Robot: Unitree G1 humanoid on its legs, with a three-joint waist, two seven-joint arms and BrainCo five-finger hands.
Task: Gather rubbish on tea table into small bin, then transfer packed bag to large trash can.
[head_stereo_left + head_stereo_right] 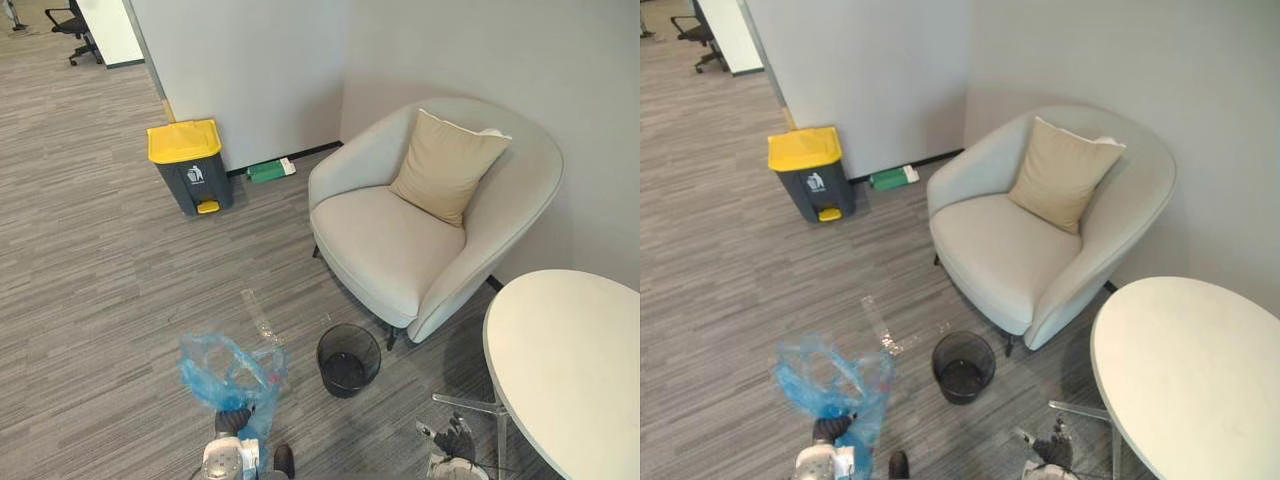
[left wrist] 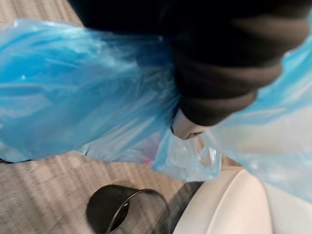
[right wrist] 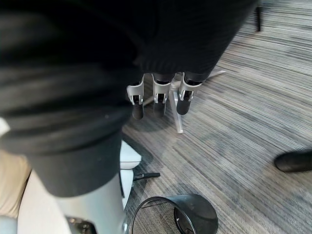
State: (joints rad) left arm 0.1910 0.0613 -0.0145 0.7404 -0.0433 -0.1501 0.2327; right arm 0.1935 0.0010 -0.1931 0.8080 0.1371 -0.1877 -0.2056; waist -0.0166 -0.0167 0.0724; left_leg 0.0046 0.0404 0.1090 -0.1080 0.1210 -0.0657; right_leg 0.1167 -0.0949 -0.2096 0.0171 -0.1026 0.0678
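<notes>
Left of the armchair point(image 1: 390, 250) and the tea table point(image 1: 570, 360), the large trash can point(image 1: 190, 165) stands at the wall with its yellow lid down, well apart from the small bin point(image 1: 348, 358). The blue bag point(image 1: 225, 372) bunches round the left hand point(image 1: 232, 420); its fingers are closed on the plastic, so we hold it. The right hand point(image 3: 158, 92) hangs slack and empty. We judge the lid must be raised first, so keep the bag clear of the floor.
</notes>
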